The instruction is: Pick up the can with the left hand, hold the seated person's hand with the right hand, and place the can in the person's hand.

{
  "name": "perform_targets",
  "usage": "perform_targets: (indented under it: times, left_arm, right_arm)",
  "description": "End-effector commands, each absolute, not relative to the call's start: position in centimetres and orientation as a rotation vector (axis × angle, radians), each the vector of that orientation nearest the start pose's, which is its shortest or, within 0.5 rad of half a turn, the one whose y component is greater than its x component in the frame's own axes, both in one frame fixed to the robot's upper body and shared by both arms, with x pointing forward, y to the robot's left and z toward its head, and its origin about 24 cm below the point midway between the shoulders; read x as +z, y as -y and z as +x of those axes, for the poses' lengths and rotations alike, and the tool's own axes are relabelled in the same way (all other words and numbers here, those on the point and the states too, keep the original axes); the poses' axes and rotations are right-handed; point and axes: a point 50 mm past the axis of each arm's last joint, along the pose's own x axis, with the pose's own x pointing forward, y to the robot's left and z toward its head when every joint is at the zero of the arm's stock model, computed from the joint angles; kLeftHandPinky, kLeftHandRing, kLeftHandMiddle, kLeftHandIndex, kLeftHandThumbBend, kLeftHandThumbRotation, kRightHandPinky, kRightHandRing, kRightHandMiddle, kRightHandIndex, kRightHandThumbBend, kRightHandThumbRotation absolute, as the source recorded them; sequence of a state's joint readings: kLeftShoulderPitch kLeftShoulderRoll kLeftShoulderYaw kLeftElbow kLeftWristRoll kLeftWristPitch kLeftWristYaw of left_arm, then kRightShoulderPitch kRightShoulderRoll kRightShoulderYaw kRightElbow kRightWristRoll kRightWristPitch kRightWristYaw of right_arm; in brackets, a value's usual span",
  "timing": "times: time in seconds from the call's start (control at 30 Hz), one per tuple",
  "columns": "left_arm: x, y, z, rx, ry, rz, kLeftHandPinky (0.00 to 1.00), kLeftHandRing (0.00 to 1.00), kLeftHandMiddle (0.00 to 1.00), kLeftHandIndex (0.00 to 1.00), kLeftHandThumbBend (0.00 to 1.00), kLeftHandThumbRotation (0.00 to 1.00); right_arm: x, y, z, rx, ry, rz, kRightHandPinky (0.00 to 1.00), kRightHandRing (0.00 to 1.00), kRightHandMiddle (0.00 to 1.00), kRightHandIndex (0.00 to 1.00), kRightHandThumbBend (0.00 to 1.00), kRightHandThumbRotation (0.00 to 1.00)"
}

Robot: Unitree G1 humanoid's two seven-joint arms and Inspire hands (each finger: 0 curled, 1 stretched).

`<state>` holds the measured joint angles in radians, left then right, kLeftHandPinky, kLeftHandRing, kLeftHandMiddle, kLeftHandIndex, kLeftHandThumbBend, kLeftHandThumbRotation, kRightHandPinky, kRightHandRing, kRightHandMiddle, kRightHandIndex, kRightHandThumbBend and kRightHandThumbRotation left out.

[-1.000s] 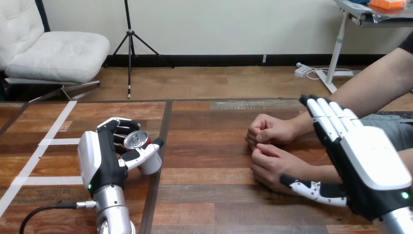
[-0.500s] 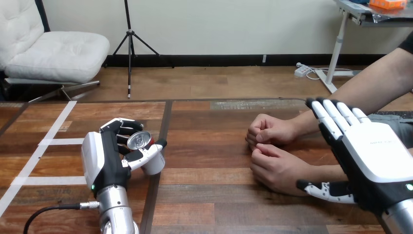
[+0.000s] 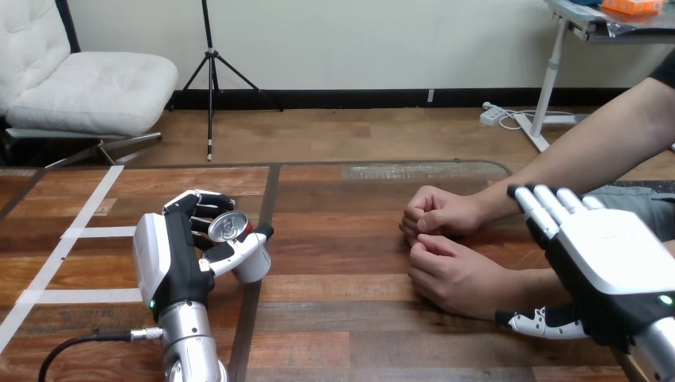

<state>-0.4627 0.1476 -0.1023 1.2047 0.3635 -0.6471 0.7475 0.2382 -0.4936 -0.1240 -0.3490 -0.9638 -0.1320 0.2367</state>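
Spanning the scene, the brown plank wooden table (image 3: 342,199) carries everything. The robot's white-shelled right hand (image 3: 613,263) has slid back toward the near right over the last second. Its fingers are straight and spread, gripping nothing, and it sits beside the person's nearer forearm (image 3: 525,282); whether it touches I cannot tell. The holding step looks not yet made, and further off than before.

The black-and-white left hand (image 3: 171,255), at the near left, has barely moved. Its fingers and thumb are curled round the silver-topped cylindrical metal can (image 3: 226,227), which is tilted; whether it is lifted or resting on the table I cannot tell.

The person's two hands, far (image 3: 438,211) and near (image 3: 450,274), rest right of centre, loosely curled shut and close together. A closed palm gives the can nowhere to land. White tape strips (image 3: 79,231) mark the table's left end.
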Motion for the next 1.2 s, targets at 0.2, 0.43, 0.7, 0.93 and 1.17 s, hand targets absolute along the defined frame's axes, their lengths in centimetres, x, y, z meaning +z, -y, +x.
perform_targets:
  times: [0.2, 0.43, 0.7, 0.93, 1.17]
  left_arm:
    - [0.6, -16.9, 30.6, 0.37, 0.21, 0.45, 0.35, 0.41, 0.48, 0.49, 0.69, 0.0]
    - [0.6, -16.9, 30.6, 0.371, 0.22, 0.45, 0.35, 0.41, 0.48, 0.49, 0.69, 0.0]
    - [0.7, -17.0, 30.6, 0.372, 0.222, 0.446, 0.35, 0.41, 0.48, 0.49, 0.69, 0.0]
    - [0.8, -17.1, 30.6, 0.375, 0.225, 0.448, 0.35, 0.41, 0.48, 0.49, 0.7, 0.0]
    - [0.8, -17.1, 30.6, 0.378, 0.228, 0.441, 0.35, 0.41, 0.48, 0.49, 0.7, 0.0]
  right_arm:
    - [11.8, 22.3, 22.6, 0.207, 0.076, -1.576, 1.0, 1.0, 0.97, 0.93, 0.8, 0.35]
    - [11.6, 22.7, 23.3, 0.237, 0.038, -1.61, 1.0, 0.97, 0.92, 0.88, 0.83, 0.32]
    - [11.2, 23.0, 24.0, 0.269, -0.013, -1.648, 1.0, 0.93, 0.89, 0.85, 0.87, 0.3]
    - [10.9, 23.2, 24.7, 0.292, -0.045, -1.656, 1.0, 0.9, 0.87, 0.83, 0.89, 0.27]
    - [10.5, 23.3, 25.3, 0.3, -0.073, -1.653, 0.99, 0.87, 0.85, 0.81, 0.89, 0.24]
